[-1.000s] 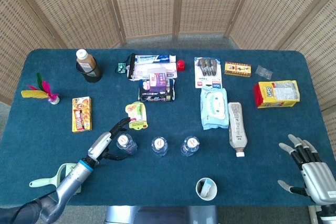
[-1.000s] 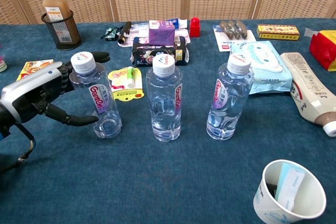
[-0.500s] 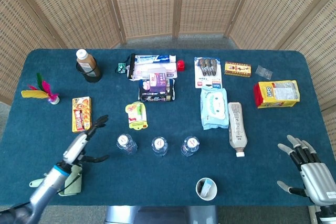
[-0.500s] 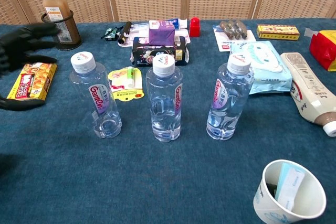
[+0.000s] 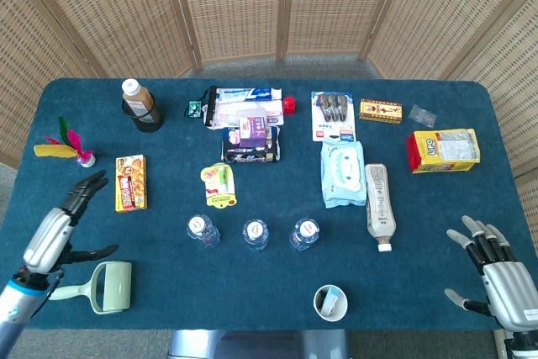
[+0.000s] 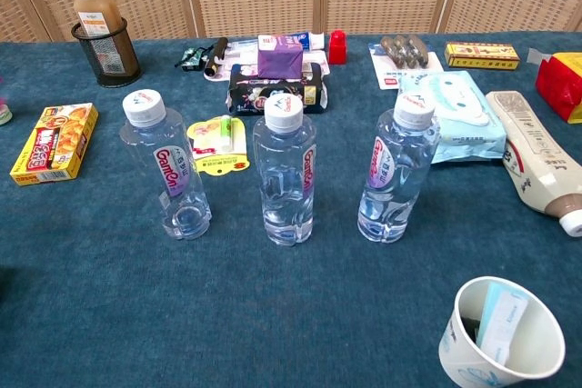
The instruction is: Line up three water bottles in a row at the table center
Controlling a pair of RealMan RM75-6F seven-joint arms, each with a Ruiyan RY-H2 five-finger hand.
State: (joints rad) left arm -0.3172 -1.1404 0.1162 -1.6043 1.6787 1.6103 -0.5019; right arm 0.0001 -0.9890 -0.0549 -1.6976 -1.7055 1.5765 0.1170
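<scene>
Three clear water bottles with white caps stand upright in a row near the table's front middle: the left bottle, the middle bottle and the right bottle. My left hand hovers open at the front left, far from the bottles, fingers spread. At the front right corner my right hand hovers open with nothing in it. Neither hand shows in the chest view.
A paper cup stands in front of the bottles. A lint roller lies by my left hand. A yellow box, a wipes pack, a lying bottle and other packets fill the back half.
My left hand let go of the left bottle and drew back to the left front, out of the chest view. The bottles and the right hand stayed put.
</scene>
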